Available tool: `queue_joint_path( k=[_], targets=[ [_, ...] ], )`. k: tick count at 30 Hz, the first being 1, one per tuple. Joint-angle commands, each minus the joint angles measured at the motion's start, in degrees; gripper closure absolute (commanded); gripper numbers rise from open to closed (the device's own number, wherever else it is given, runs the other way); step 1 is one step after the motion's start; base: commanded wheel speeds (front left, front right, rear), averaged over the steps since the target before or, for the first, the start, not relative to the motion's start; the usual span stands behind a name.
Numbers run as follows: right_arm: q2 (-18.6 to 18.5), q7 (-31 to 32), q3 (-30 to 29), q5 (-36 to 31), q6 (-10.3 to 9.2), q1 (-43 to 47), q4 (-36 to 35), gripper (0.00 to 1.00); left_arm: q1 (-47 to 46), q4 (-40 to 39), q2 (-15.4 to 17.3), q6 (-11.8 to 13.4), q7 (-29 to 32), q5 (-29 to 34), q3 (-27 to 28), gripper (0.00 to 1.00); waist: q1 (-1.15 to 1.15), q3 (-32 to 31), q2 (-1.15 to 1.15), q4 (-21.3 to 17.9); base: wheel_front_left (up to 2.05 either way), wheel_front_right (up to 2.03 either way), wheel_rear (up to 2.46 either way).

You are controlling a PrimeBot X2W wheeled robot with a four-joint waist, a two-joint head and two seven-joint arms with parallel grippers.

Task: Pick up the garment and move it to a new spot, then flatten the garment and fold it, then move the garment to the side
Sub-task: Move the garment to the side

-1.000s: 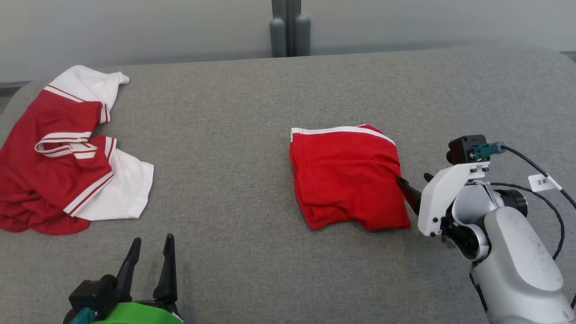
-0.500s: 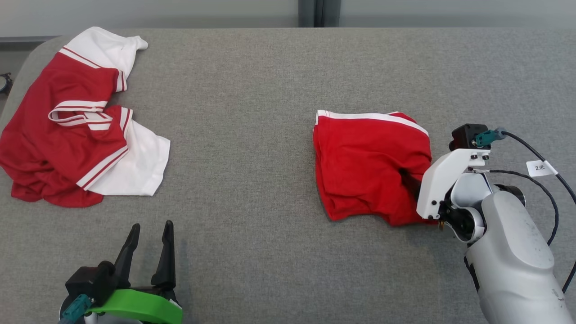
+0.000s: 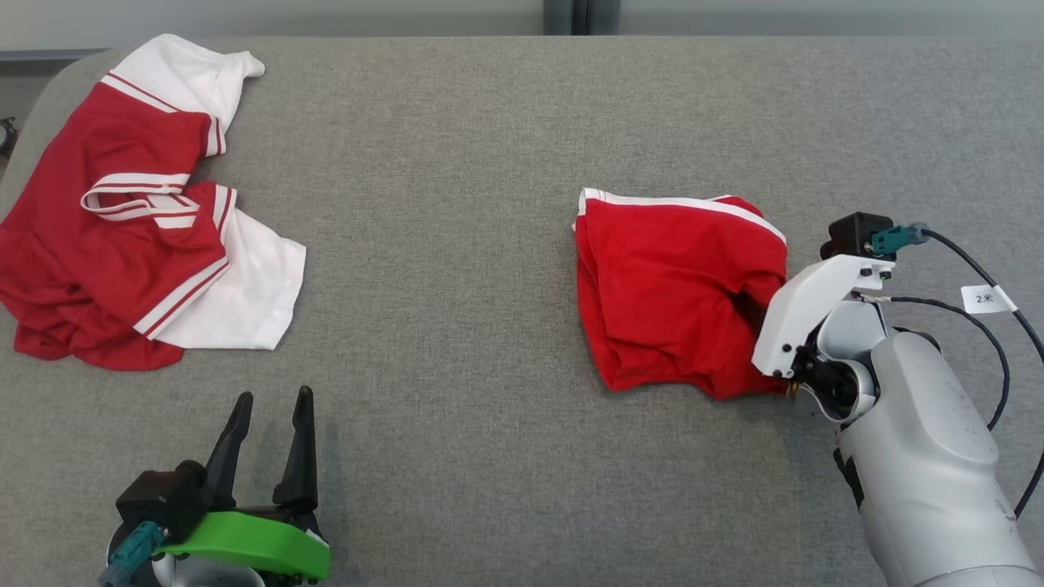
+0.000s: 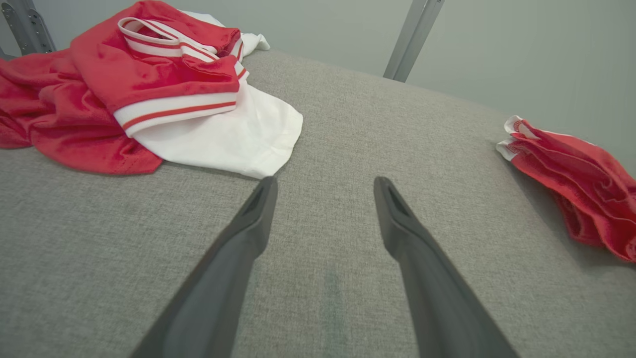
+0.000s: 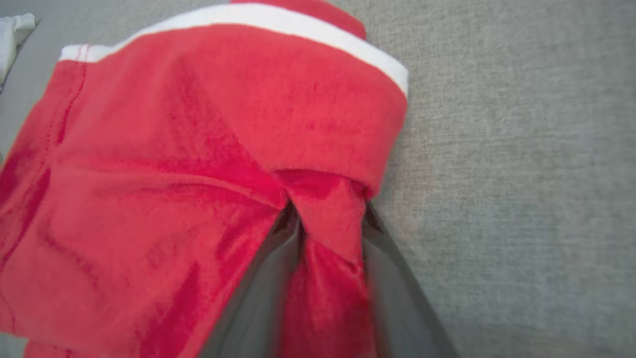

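The right hand (image 5: 330, 221) is partly closed on the garment (image 3: 669, 293). In the right wrist view a raised fold of red cloth fills the gap between the two fingers (image 5: 268, 278) and touches both of them. The fingertips pinch the fold at the cloth's right side. The garment is a folded red bundle with a white band along the edge farthest from this hand. It lies on the grey desk (image 3: 457, 244), and most of it extends ahead of the fingertips and to their left. Bare desk lies to the right of the fingers. In the head view the right wrist bracket sits against the garment's near corner and the cloth dips into a dark hollow at that point. Whether the garment is lifted off the desk at the grip cannot be told. The left hand (image 3: 273, 403) is wide open and holds nothing, with bare desk between its fingers. It stands well apart from the garment, which lies far off to its right. A crumpled red and white shirt (image 3: 122, 236) lies on the desk ahead of the left hand and to its left, with its white corner just beyond the left fingertip.
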Motion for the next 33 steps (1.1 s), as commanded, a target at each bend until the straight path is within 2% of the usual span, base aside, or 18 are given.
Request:
queue_joint_path(
  k=[1,7,12,26,33],
  targets=[
    [0.09,-0.23,0.69,0.49,-0.08,0.09,1.16,1.0,-0.85,0.01,0.06,-0.19,0.0,-0.37,0.0,0.0,0.0,0.0,0.0,-0.07,0.0,0.0,0.0],
    [0.05,-2.25,2.44,2.89,-0.08,-0.11,1.82,1.0,0.05,0.06,0.27,-0.19,0.0,-0.12,0.91,0.0,0.0,-0.62,0.0,-1.39,0.0,0.0,0.0],
    [-0.12,-3.5,2.76,4.12,-0.08,0.26,1.92,1.0,0.73,-0.62,0.68,-0.19,0.0,0.44,1.37,0.0,0.0,-1.14,0.0,-4.0,0.0,0.0,0.0],
    [-0.2,-5.64,3.56,6.37,-0.07,2.19,0.05,1.0,1.57,-7.66,2.43,-0.19,0.0,1.5,0.59,0.0,0.0,0.22,0.0,-18.68,0.0,0.0,0.0],
    [-0.41,-6.57,2.4,4.8,-0.07,2.28,-2.32,1.0,0.53,-9.89,4.31,-0.18,0.0,1.09,-0.85,0.0,0.0,3.69,0.0,-23.36,0.0,0.0,0.0]
  ],
)
